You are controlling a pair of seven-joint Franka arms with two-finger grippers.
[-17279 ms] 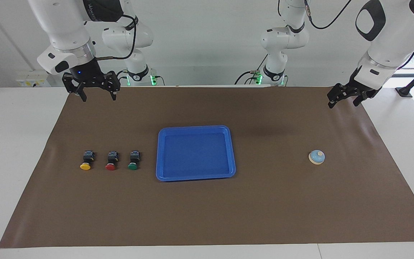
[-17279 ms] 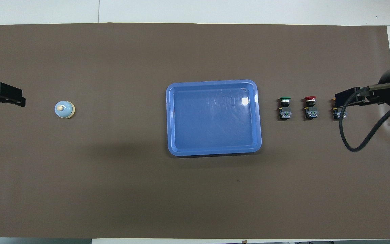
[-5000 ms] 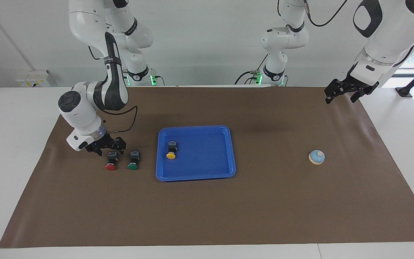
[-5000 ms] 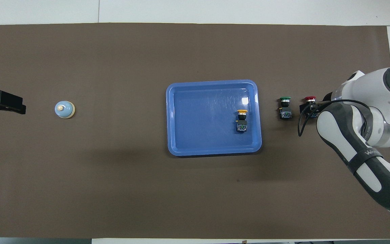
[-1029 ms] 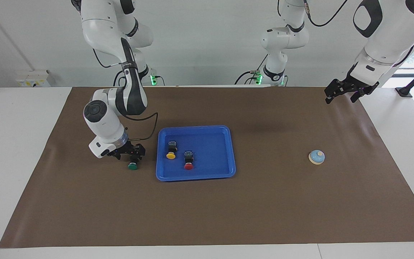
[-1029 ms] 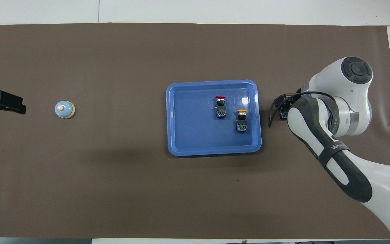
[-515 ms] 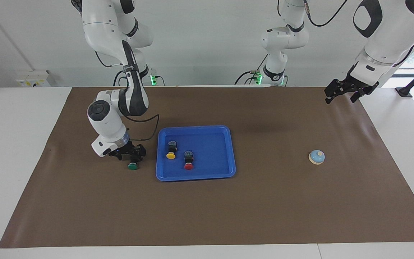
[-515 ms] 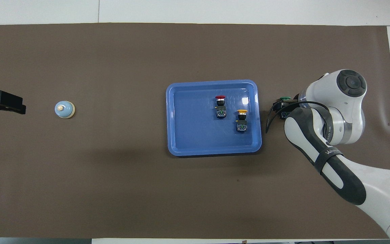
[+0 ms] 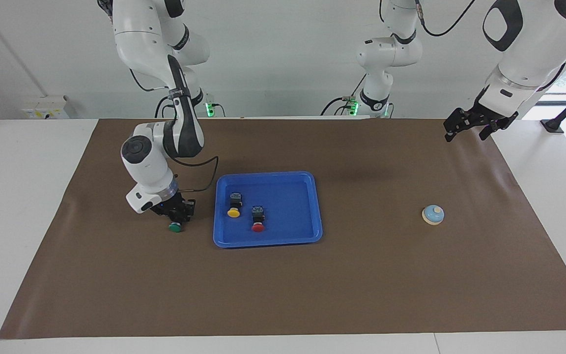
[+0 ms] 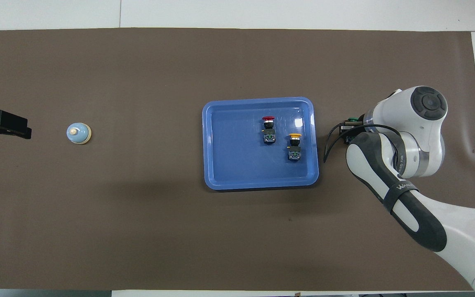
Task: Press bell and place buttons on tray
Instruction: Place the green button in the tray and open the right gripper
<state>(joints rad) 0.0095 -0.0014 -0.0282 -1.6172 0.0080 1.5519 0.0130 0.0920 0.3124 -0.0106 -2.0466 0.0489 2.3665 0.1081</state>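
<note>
**Right gripper clamps the green button beside the tray**

Down at the right arm's end of the tabletop point(image 9: 32, 162), the right gripper point(image 9: 177, 215) sits low on the brown mat point(image 9: 283, 295), its fingers pinched on the black body of the green button point(image 9: 175, 226), whose cap pokes out just below them. From overhead the arm's white wrist hides most of that button, only a sliver of green showing.

Just beside it lies the blue tray point(image 9: 312, 206), flat on the mat at mid-table. Two buttons lie inside it, both toward the right arm's end: the yellow button point(image 9: 234, 208) and, just beside it and a little farther from the robots, the red button point(image 9: 258, 221). They are close but apart.

Well apart from the tray, toward the left arm's end, the light blue bell point(image 9: 433, 215) stands alone on the mat.

The left gripper point(image 9: 468, 128) waits in the air over the mat's end near its own base, fingers spread and holding nothing.
</note>
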